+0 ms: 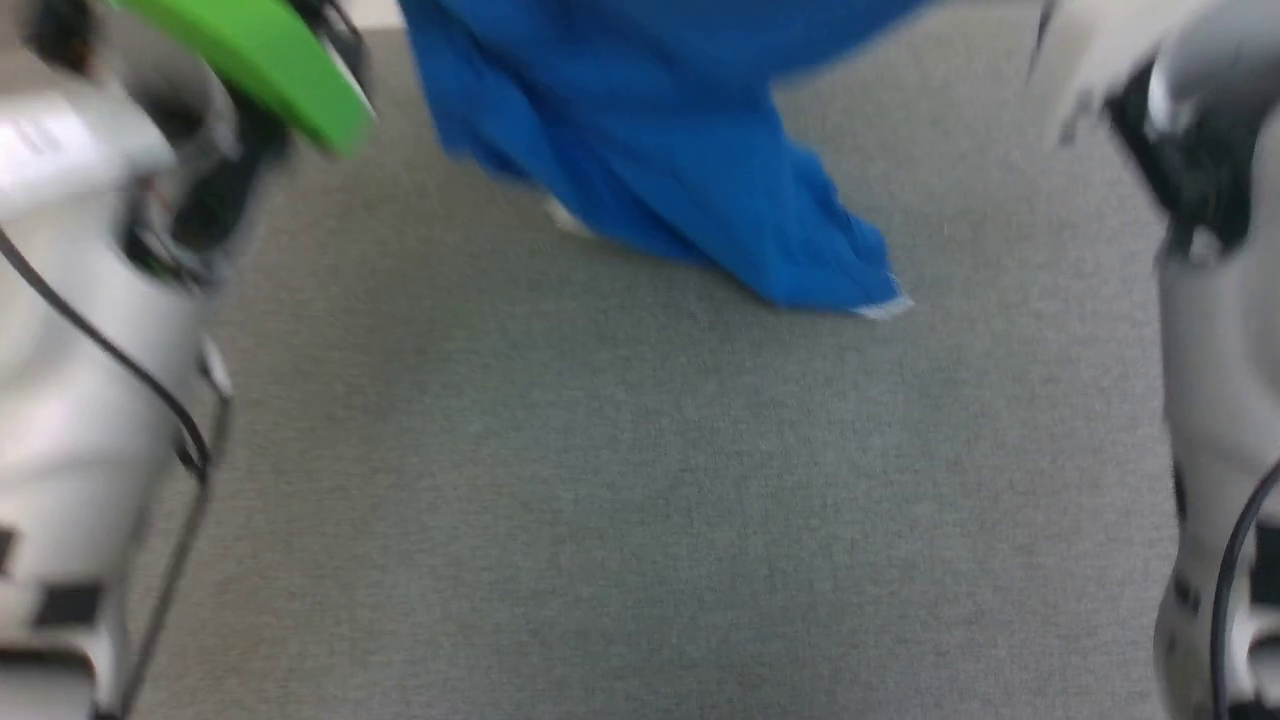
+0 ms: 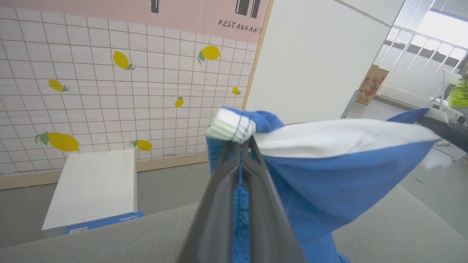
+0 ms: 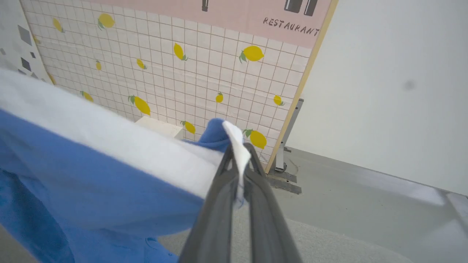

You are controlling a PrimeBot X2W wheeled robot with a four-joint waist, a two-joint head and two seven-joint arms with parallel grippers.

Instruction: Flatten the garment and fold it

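Note:
The garment (image 1: 660, 140), bright blue shorts with white trim, hangs above the grey table surface (image 1: 640, 500), its lower corner reaching down toward the cloth. In the left wrist view my left gripper (image 2: 241, 146) is shut on a bunched white-and-blue edge of the garment (image 2: 329, 182), whose white lining stretches off to the right. In the right wrist view my right gripper (image 3: 239, 151) is shut on another corner of the garment (image 3: 91, 182), which spreads to the left. The head view is blurred, with both pale forearms at its sides.
A white box (image 2: 93, 188) stands on the floor beyond the table. A lemon-patterned tiled wall (image 3: 164, 73) and a white partition (image 2: 314, 62) rise behind. A green part (image 1: 270, 60) sits on my left arm.

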